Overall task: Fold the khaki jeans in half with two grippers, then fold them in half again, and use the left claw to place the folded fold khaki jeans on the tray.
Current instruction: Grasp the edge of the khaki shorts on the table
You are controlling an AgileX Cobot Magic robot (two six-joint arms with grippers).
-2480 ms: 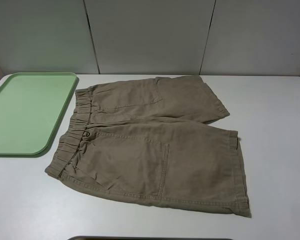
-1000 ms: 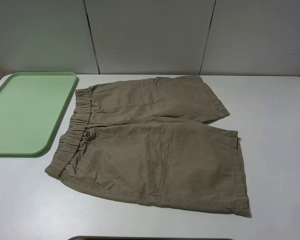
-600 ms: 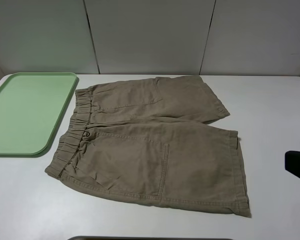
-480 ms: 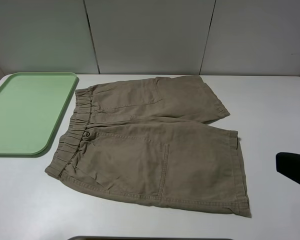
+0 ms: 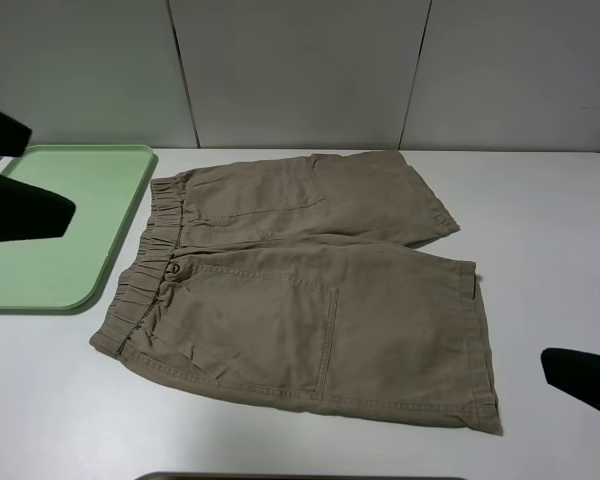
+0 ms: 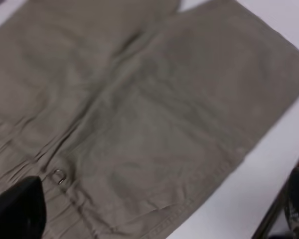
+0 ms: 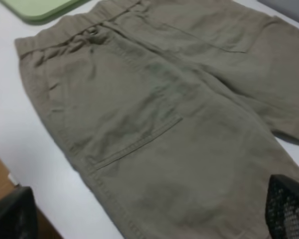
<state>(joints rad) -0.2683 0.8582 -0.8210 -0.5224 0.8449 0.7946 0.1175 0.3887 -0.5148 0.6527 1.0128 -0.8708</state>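
Khaki shorts (image 5: 300, 290) lie spread flat and unfolded in the middle of the white table (image 5: 540, 210), waistband just beside the green tray (image 5: 80, 255) at far left, as both arms swing into the overhead view. Half a second earlier only one dark tip showed at the right edge. Now the left gripper (image 5: 50, 168) hangs over the tray and the right gripper (image 5: 575, 305) sits right of the leg hems, each with jaws spread wide and holding nothing. Neither touches the cloth, so the first fold looks about to begin.
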